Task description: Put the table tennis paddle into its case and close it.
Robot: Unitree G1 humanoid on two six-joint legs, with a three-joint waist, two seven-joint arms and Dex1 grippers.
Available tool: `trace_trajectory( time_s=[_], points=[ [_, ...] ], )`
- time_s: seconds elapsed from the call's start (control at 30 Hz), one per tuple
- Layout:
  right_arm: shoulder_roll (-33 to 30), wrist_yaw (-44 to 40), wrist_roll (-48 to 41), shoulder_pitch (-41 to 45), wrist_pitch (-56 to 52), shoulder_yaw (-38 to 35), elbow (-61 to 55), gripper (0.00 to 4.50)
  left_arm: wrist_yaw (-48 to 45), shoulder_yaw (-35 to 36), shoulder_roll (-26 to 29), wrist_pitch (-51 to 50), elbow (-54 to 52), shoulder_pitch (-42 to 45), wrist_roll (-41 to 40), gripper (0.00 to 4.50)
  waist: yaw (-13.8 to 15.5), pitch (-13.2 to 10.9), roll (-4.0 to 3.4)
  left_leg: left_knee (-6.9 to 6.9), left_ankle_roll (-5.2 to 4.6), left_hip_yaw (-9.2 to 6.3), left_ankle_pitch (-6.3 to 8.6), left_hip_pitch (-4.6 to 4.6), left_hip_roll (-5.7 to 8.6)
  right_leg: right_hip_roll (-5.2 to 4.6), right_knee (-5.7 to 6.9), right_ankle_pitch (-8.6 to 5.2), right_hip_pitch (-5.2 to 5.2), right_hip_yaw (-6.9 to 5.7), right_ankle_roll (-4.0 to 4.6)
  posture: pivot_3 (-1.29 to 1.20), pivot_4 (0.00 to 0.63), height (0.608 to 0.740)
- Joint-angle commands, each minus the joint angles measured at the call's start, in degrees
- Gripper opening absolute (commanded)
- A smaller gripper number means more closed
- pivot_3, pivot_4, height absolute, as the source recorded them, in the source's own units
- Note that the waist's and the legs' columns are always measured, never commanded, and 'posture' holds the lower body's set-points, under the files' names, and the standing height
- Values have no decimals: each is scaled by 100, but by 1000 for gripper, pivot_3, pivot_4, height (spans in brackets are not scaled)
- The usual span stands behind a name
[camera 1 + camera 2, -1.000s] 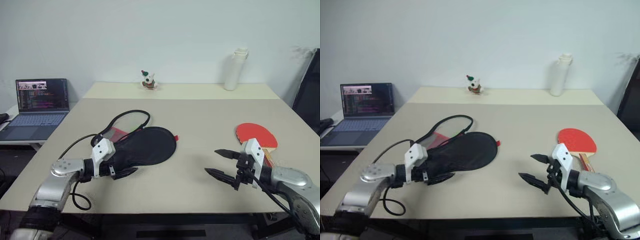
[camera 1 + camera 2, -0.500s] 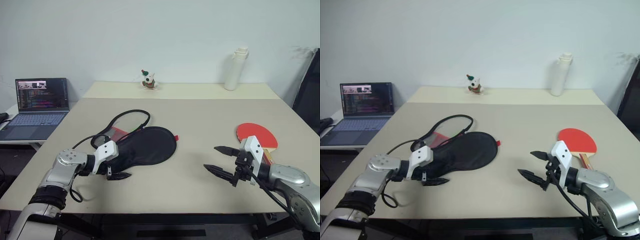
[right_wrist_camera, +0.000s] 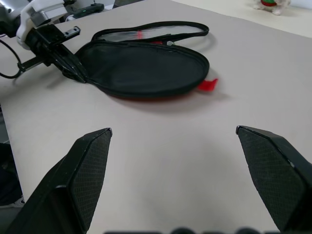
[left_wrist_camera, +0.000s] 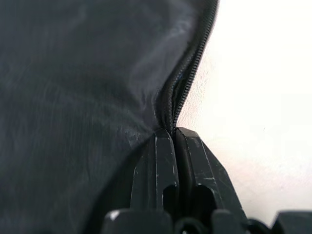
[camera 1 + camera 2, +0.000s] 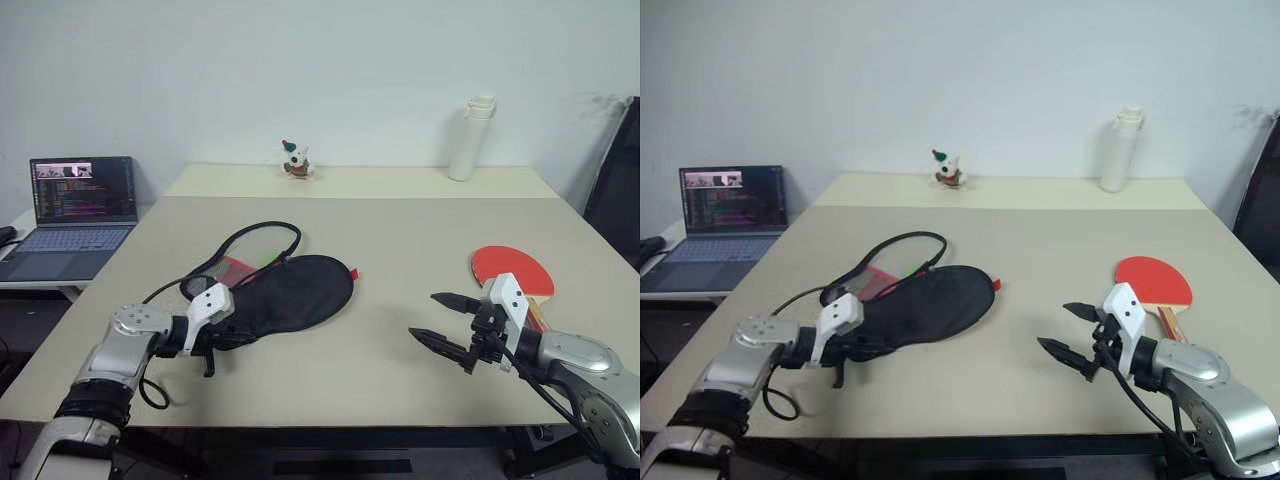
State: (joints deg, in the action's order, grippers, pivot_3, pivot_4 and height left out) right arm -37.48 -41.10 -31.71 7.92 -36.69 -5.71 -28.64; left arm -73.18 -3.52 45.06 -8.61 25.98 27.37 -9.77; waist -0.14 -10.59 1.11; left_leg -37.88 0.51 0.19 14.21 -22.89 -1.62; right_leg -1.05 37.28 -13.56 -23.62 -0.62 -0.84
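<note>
The black case (image 5: 290,290) lies left of the table's middle. Its mesh flap (image 5: 255,240) is folded open behind it, and red lining shows at the edge. My left gripper (image 5: 222,338) is at the case's narrow near end. In the left wrist view its fingers (image 4: 165,146) are pressed together on the zip edge of the case (image 4: 73,97). The table tennis paddle (image 5: 512,268) lies red face up at the right of the table. My right gripper (image 5: 422,315) hovers open and empty just left of the paddle, pointing toward the case (image 3: 141,68).
A white bottle (image 5: 472,138) and a small figurine (image 5: 295,160) stand at the table's far edge. A laptop (image 5: 80,205) sits open on a side table to the left. A dark chair (image 5: 620,190) stands at the right. A black cable loops by my left arm.
My left gripper was open beside the case's narrow end. It has dipped slightly and shut on the zip edge. The right gripper has stayed where it was, open.
</note>
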Motion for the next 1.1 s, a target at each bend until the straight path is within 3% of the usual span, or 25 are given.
trace_trajectory(
  time_s=[0.03, 0.3, 0.6, 0.7, 0.9, 1.1],
  points=[
    [-37, 19, -124, -12, 78, -238, -218, 4500, 398, 236, -209, -865, -1097, -133, -415, 41, 1, 0, 0, 0, 0, 0, 0, -1, 0, 0, 0, 0, 0, 0, 0, 0, 150, 740],
    [-157, -45, -135, -69, 91, -410, -167, 4500, 1879, 77, -1558, -3034, -3032, -277, -1103, 41, 18, 1, 4, -9, 0, -5, 0, -1, 7, -4, -1, 4, 8, 5, -7, 0, 150, 740],
    [-159, 41, -162, -181, 46, -425, -277, 4500, 2939, -161, -2595, -2956, -2510, 158, -829, 41, 9, 1, 5, -10, 0, -7, -1, 7, 9, 2, 7, 4, 12, 4, -6, 0, 150, 740],
    [-138, 115, -190, -168, -5, -418, -292, 4500, 2929, -224, -2674, -2828, -2394, 194, -809, 779, 1, 2, 6, -9, 0, -2, -1, 8, 10, 2, 5, 4, 12, 5, -7, 0, 150, 740],
    [20, 505, -417, -79, -372, -522, -292, 4500, 2661, -63, -2528, -2706, -2606, -15, -1083, 2864, 0, 2, 5, -8, 0, -4, -1, 6, 9, 2, 4, 3, 11, 6, -6, 0, 150, 740],
    [205, 984, -968, 197, -1199, -486, -311, 4500, 1662, 457, -1585, -2677, -3149, -547, -1731, 2864, -41, 1, 5, -4, 0, -5, 0, 10, 0, 4, 8, 2, 6, 8, -2, 0, 150, 740]
  ],
)
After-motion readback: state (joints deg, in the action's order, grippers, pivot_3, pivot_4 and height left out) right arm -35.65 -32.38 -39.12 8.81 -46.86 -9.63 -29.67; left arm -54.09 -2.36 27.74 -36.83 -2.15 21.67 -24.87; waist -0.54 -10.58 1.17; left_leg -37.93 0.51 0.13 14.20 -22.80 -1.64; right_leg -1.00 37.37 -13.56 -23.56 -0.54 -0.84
